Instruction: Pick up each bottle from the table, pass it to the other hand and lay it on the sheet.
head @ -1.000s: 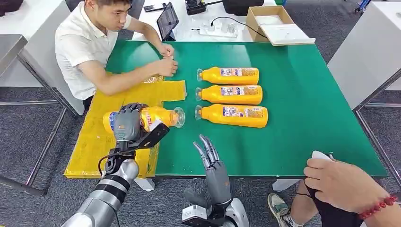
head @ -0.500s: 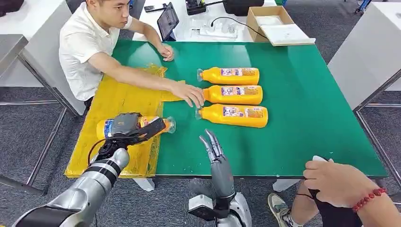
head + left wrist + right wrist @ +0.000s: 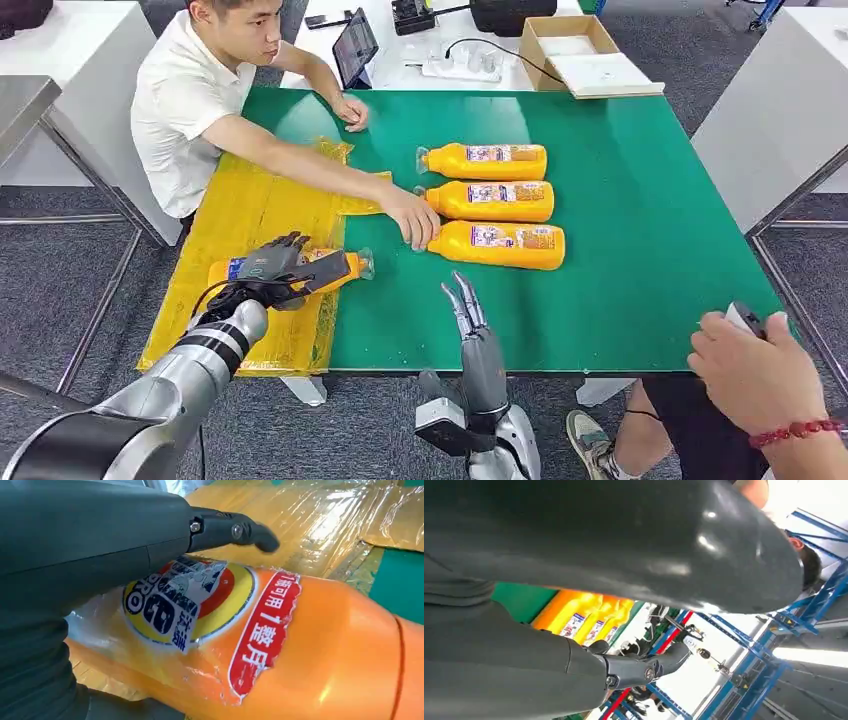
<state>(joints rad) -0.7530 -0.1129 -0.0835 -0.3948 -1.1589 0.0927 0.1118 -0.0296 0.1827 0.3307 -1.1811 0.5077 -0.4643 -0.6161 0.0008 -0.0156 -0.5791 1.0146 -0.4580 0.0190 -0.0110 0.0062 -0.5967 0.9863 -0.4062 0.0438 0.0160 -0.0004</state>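
At the left of the scene a crinkled yellow plastic sheet (image 3: 250, 215) lies over the left edge of the green table (image 3: 640, 270), its near-left corner hanging past the edge. On its near part lies an orange plastic bottle with a clear cap (image 3: 335, 268), on its side, cap pointing right. The left hand (image 3: 272, 270) rests over the bottle's middle with its fingers draped across the top, hiding much of the label; the head view does not settle whether they clasp it. In the left wrist view the bottle's orange body (image 3: 310, 650) sits right against the hand, with one dark fingertip (image 3: 250, 532) reaching over it, but the other fingers are hidden, so I cannot tell the grip.

Right of the sheet, a seated person's hand (image 3: 413, 218) reaches across to the cap end of the nearest of three orange bottles (image 3: 497, 244) lying in a row, caps left; that cap is covered.

Near the table's near edge the right hand (image 3: 470, 320) stands upright, fingers straight and apart, grasping nothing.

At the near right, another person's hand (image 3: 755, 375) holds a small device, mostly hidden.
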